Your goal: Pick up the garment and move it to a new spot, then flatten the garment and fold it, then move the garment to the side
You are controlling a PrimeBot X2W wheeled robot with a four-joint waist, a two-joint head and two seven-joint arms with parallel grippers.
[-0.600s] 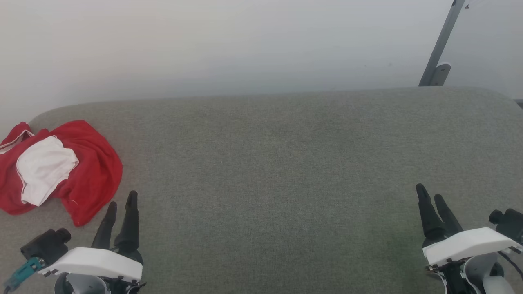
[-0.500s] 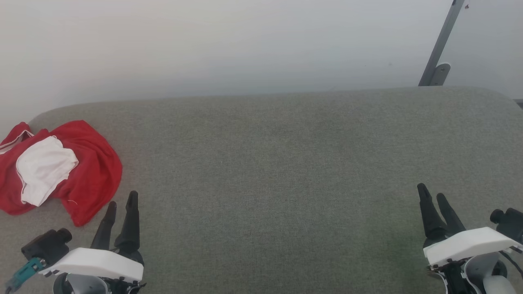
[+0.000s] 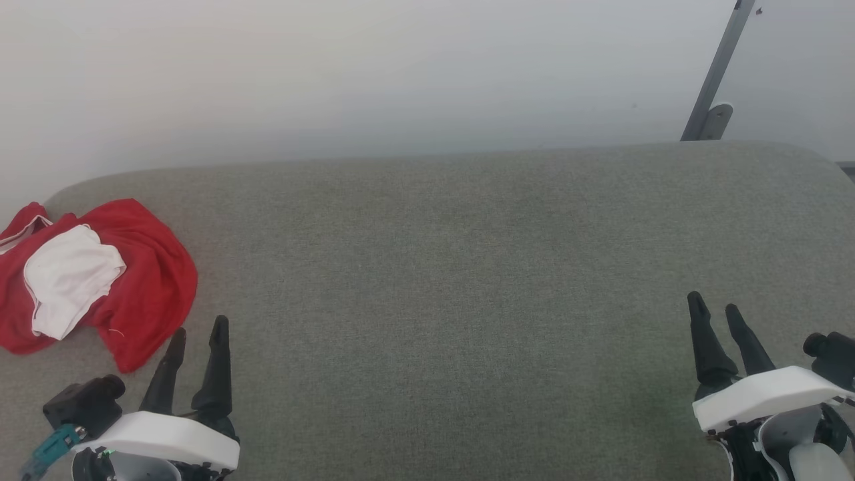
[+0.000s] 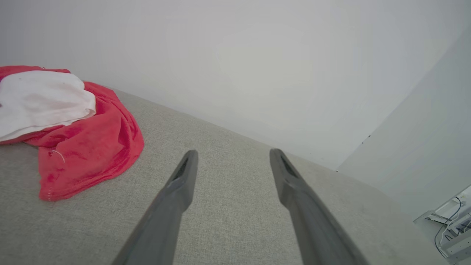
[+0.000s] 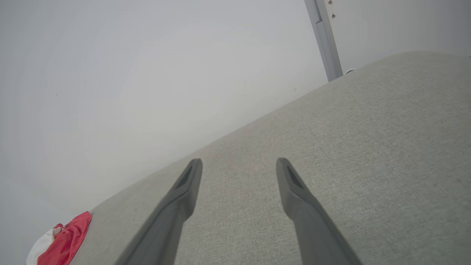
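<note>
I see the garment crumpled in a red heap, a white patch bunched on top, lying just ahead and left of my left gripper, not touching it.

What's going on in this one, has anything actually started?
Nothing is being handled yet. The garment, red with a white part on top, lies crumpled at the far left of the grey cushion. The left hand is open just beside it, not touching it. The right hand is open too, far over on the right, holding nothing. The pickup has not yet begun.
</note>
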